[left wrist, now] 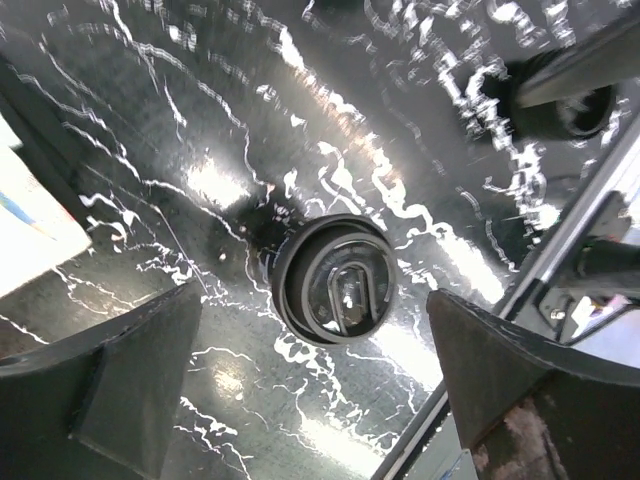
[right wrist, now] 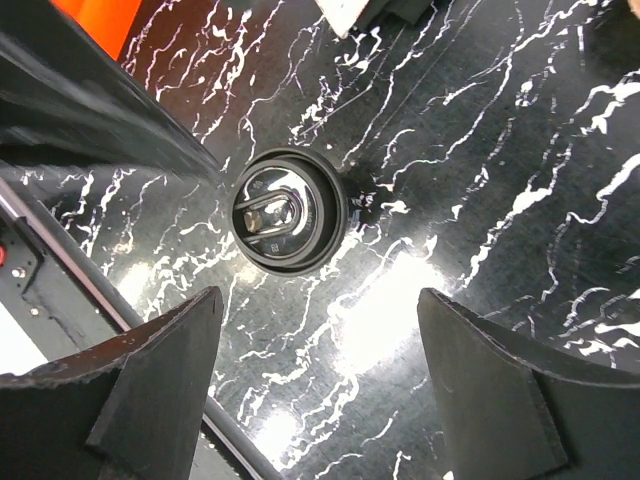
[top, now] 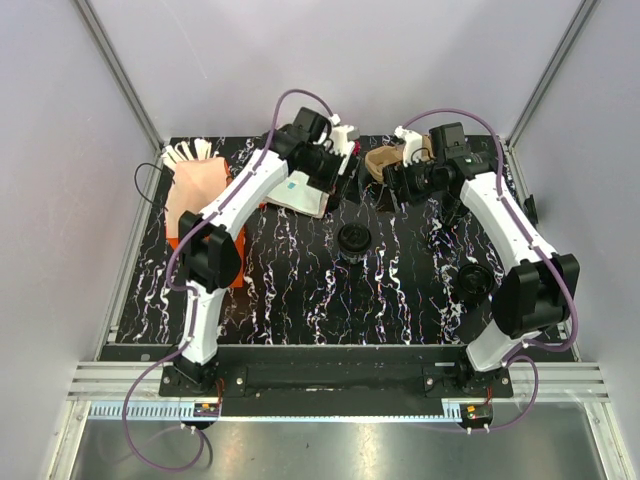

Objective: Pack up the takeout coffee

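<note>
The takeout coffee point(top: 353, 240) is a small black round cup with a black lid, standing upright in the middle of the black marbled table point(top: 300, 300). It shows from above in the left wrist view point(left wrist: 335, 280) and in the right wrist view point(right wrist: 290, 210). My left gripper point(top: 338, 178) is open and empty, held in the air behind the cup; its jaws point(left wrist: 320, 400) stand wide apart. My right gripper point(top: 393, 185) is open and empty too, behind and to the right of the cup point(right wrist: 320, 390). The brown cardboard tray point(top: 383, 160) lies at the back between the grippers.
A second black cup point(top: 474, 280) stands by the right arm and shows in the left wrist view point(left wrist: 555, 100). A white paper bag point(top: 300, 190) lies at the back left. A pink and orange bag point(top: 195, 195) lies at the far left, with white sticks point(top: 190, 150) behind it.
</note>
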`<state>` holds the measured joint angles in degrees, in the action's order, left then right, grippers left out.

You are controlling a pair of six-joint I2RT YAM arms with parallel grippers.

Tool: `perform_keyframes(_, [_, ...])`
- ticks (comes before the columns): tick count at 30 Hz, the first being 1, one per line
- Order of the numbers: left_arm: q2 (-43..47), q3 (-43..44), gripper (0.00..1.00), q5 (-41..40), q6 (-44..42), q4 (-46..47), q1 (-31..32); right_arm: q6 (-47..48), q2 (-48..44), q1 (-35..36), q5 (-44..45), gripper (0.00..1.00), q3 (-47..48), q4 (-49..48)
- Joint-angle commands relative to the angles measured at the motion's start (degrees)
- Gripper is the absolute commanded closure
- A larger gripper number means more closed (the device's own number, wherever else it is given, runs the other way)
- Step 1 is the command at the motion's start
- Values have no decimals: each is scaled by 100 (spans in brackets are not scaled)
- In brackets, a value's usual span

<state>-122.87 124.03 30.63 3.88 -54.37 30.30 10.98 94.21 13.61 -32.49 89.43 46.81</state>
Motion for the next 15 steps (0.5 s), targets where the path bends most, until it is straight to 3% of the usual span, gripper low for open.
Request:
perform_keyframes(1, [632,543,1,487,-63,23,-244,307,-447,19,234,15,-22,65])
perform_keyframes(7, [1282,948,1,1058,-273,110,-612,553,-632,159,427,12,57,136])
perform_keyframes(15, [2573,755,1,357,-756,331,-921,905,-703,722,1103,12,110,206])
